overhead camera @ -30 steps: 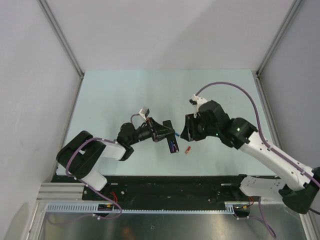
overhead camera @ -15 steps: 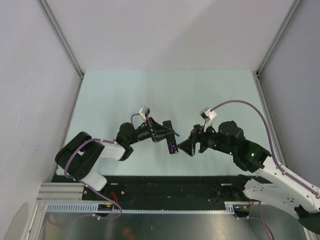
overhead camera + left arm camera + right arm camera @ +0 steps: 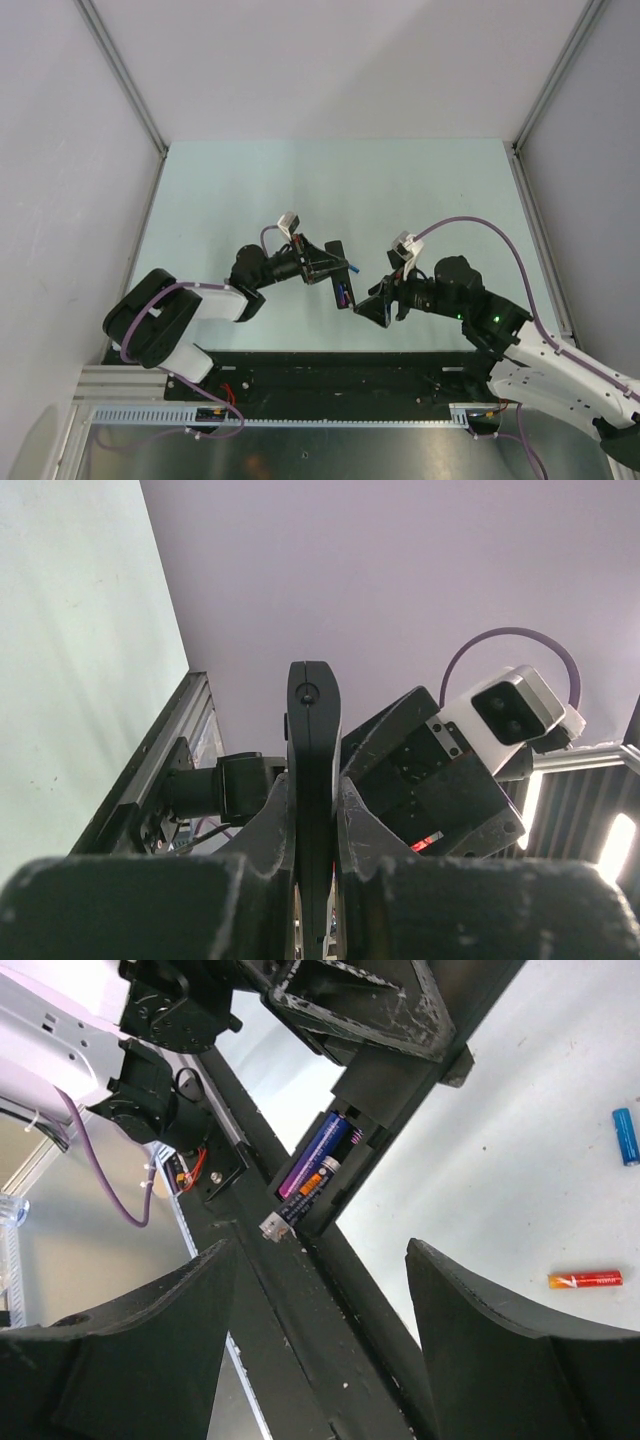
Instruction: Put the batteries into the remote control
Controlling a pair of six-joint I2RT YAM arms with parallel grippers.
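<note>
My left gripper (image 3: 325,266) is shut on the black remote control (image 3: 340,264) and holds it off the table. In the left wrist view the remote (image 3: 313,740) stands edge-on between the fingers. In the right wrist view the remote's (image 3: 400,1090) open compartment holds a purple-blue battery (image 3: 318,1152) and a second one with an orange band (image 3: 300,1202) whose silver tip sticks out. Loose on the table lie a blue battery (image 3: 624,1136) and a red-orange battery (image 3: 585,1280). My right gripper (image 3: 368,310) is open and empty, just near-side of the remote's lower end.
The black base rail (image 3: 350,368) runs along the table's near edge, a little nearer than the right gripper. The blue battery (image 3: 352,267) lies beside the remote. The pale green table (image 3: 300,190) stretches to the back, with grey walls on three sides.
My right arm has swung from beside the remote down toward the near edge and now sits below the remote's end, covering the red-orange battery in the top view. The left arm barely moved.
</note>
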